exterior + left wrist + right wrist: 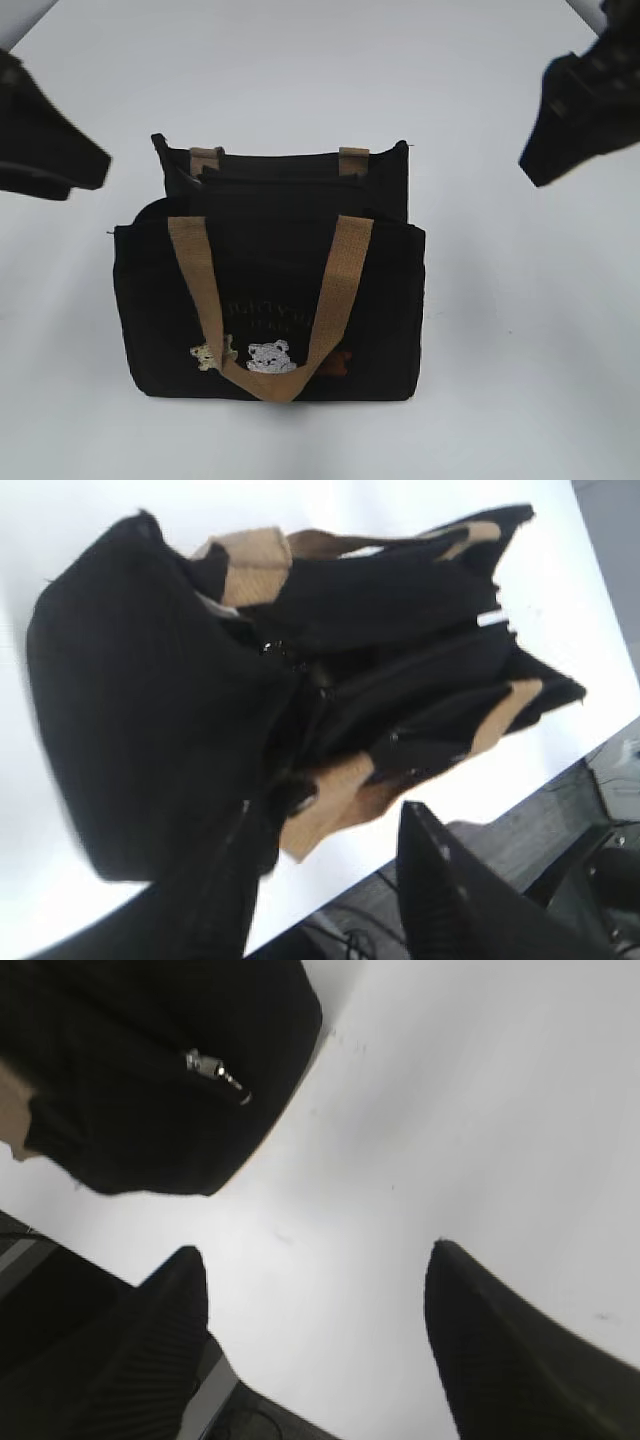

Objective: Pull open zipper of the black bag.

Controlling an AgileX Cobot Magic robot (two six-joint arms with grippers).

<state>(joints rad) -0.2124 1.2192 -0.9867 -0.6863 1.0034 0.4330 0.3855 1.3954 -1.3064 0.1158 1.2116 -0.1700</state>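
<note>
Standing black bag (270,300) between raised arms; left fingers (300,900), right fingers (320,1350) spread, empty, clear of zipper (215,1070).

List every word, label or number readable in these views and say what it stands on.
Black bag, front panel: two lines of faint tan lettering above the bear patches, too blurred to read in the exterior view.
Wrist views: no text shows.
No other labels, numbers or signs anywhere.
</note>
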